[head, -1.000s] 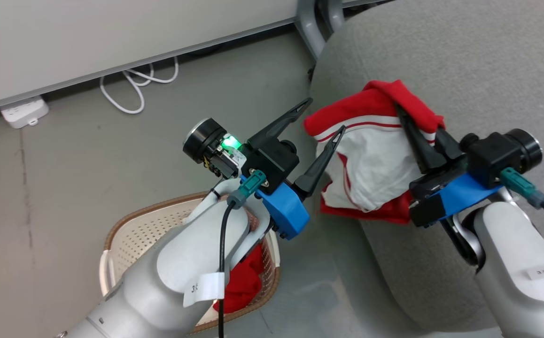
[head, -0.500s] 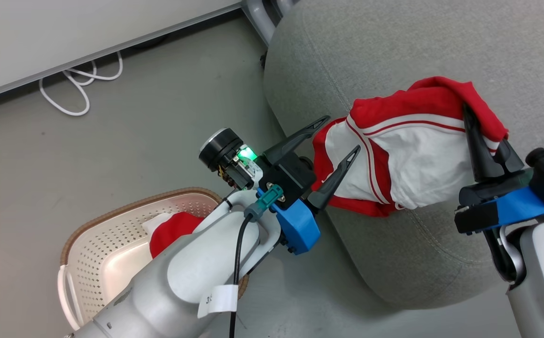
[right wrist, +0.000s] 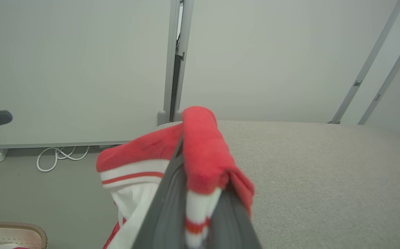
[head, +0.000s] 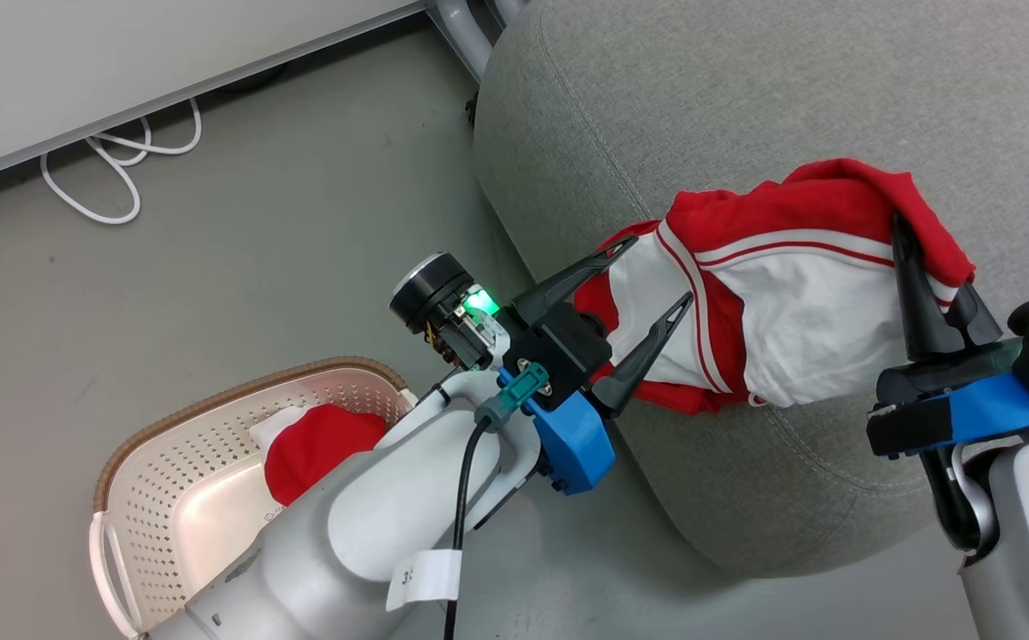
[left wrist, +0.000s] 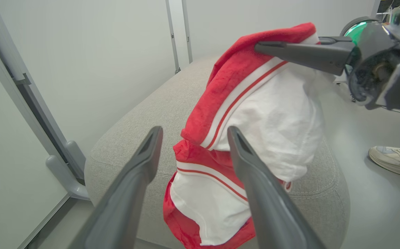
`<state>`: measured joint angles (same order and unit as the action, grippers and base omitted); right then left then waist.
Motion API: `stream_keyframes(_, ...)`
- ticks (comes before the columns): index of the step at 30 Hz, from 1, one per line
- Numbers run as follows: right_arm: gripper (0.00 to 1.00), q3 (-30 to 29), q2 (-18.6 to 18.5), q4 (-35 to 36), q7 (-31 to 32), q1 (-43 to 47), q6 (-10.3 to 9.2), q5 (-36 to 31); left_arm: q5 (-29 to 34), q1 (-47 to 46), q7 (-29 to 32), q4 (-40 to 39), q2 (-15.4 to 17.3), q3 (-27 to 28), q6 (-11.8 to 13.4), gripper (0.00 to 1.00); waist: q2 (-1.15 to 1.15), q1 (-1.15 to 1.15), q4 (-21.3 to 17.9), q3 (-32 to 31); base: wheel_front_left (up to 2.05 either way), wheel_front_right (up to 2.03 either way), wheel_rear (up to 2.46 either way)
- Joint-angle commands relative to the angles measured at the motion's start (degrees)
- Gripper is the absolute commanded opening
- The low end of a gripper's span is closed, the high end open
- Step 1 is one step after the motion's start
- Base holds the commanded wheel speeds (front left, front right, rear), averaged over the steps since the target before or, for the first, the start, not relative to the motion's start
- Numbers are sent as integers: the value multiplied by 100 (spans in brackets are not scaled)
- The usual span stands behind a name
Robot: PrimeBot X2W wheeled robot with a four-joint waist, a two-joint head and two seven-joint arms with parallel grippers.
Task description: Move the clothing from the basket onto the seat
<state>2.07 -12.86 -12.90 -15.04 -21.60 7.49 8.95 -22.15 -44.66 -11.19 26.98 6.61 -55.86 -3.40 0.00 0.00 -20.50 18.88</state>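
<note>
The basket (head: 168, 444) sits lower left, its near side hidden by my left forearm; part of a red garment (head: 315, 444) shows inside. My left gripper (head: 662, 268) is spread wide and empty, just beside the hanging red-and-white garment (head: 799, 311). My right gripper (head: 919, 267) pinches its red hem, fingertips buried in fabric. It hangs over the grey seat (head: 745, 107) at its rounded corner; whether it rests there, I cannot tell.

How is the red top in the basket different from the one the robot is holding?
The held garment hangs stretched out from the shut right gripper, by the seat; the basket garment lies bunched in the basket. The held garment shows big white panels; the basket garment shows mostly red. Both are red and white.
</note>
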Motion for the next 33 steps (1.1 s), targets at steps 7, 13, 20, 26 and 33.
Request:
stream_keyframes(7, 0, -97, -90, 173, -22, -366, 1, -101, 40, -139, -60, -32, 64, 36, 91, 100, 0, 0, 43, 172, 0, 0, 0)
stream_keyframes(13, 0, -250, -395, 325, -23, -1223, 1, -161, 121, -380, -67, -132, 207, 107, 176, 100, 0, 0, 96, 612, 0, 0, 0)
stream_keyframes(20, 0, -1020, -1036, 432, -21, -2455, 1, -116, 271, -741, 14, -384, 410, 150, 248, 100, 0, 0, 221, 1389, 0, 0, 0)
stream_keyframes(26, 0, -1981, -1512, 384, -20, -3090, 1, -4, 441, -1043, 132, -658, 589, 143, 284, 100, 0, 0, 298, 2051, 0, 0, 0)
stream_keyframes(33, 0, -2454, -1670, -53, -21, -3234, 1, 80, 564, -1284, 234, -898, 714, 123, 318, 100, 0, 0, 364, 2546, 0, 0, 0)
